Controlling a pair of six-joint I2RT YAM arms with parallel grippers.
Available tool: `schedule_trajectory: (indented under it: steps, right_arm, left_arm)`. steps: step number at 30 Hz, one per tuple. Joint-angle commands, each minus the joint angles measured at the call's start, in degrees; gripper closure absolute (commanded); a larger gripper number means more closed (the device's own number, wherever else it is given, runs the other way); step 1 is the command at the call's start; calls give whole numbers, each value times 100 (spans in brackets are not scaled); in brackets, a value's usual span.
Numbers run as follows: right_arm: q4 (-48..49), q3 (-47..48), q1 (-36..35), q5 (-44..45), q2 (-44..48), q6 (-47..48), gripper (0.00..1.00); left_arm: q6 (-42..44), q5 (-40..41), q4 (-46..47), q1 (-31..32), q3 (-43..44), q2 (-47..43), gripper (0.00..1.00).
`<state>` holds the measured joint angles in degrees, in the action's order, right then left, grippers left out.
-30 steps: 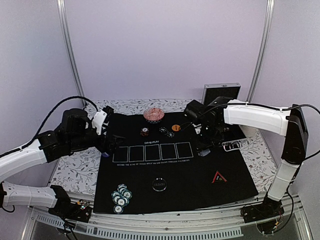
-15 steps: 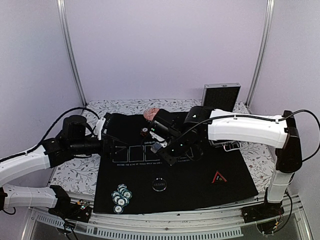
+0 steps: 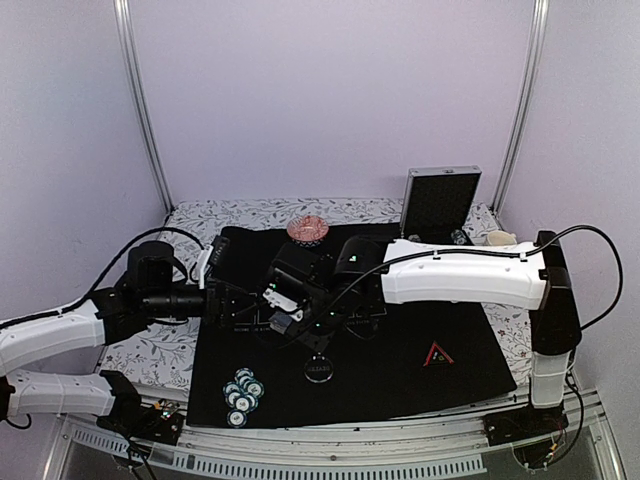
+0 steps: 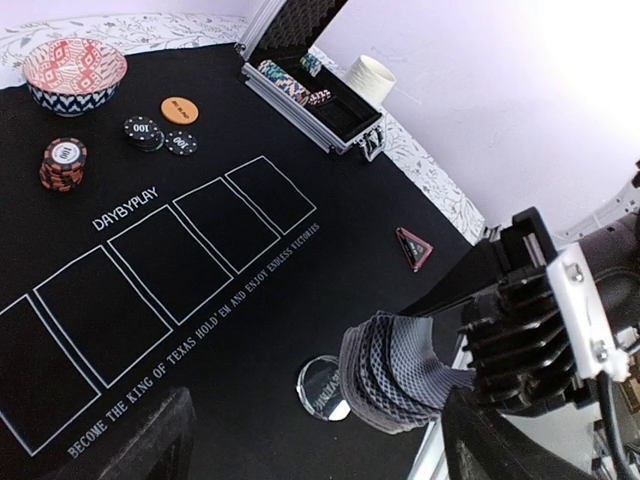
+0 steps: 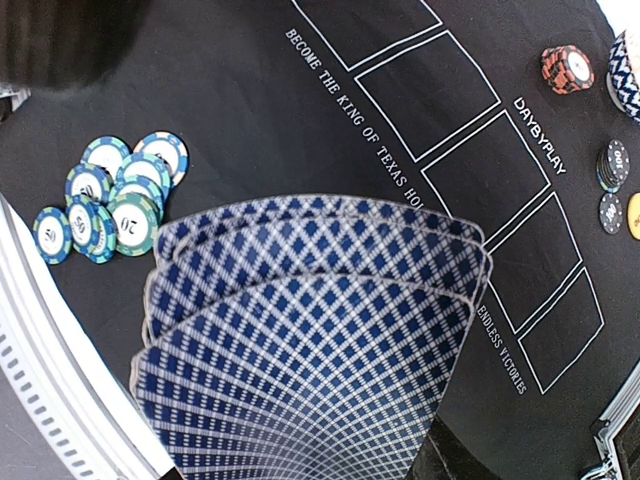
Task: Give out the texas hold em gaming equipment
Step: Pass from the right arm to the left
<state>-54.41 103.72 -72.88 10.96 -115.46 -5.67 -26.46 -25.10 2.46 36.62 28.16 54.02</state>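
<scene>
My right gripper (image 3: 287, 306) is shut on a fanned stack of blue-grey-backed playing cards (image 5: 310, 340), held above the black mat (image 3: 420, 320). The cards hide its fingers in the right wrist view. They also show in the left wrist view (image 4: 400, 370), just ahead of my left gripper (image 4: 315, 455), which is open and empty. Teal chips (image 5: 110, 195) lie at the mat's near left. A red chip stack (image 4: 62, 163), black chips (image 4: 142, 130) and an orange button (image 4: 179, 109) lie at the far side. A clear round button (image 4: 322, 388) and the red-edged triangle (image 4: 413, 248) lie nearer.
A patterned bowl (image 4: 75, 72) stands at the mat's far edge. The open silver case (image 4: 310, 90) with more chips and a white cup (image 4: 368, 78) are at the far right. Both arms meet over the mat's left half (image 3: 260, 300).
My right arm has swung from the far right across the mat to the left with the cards, close to the left gripper. The left gripper has moved lower and slightly right.
</scene>
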Motion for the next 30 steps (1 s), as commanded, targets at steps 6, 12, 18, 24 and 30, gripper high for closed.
schedule_trajectory:
  steps: [6, 12, 18, 24, 30]
  right_arm:
    - [230, 313, -207, 22, -118, 474, 53]
    - [191, 348, -231, 12, -126, 766, 53]
    - [27, 446, -248, 226, -121, 835, 53]
    - [-65, 645, -304, 371, -170, 1086, 53]
    - [-136, 813, -382, 477, -285, 1253, 52]
  left_arm:
    - [-188, -465, 203, -110, -29, 509, 24]
    - [-279, -690, 426, -261, -109, 279, 24]
    - [-295, -1045, 277, -360, -158, 210, 17]
    - [-284, -1503, 289, -360, -198, 475, 10]
    - [-377, -1745, 525, -340, -220, 600, 15]
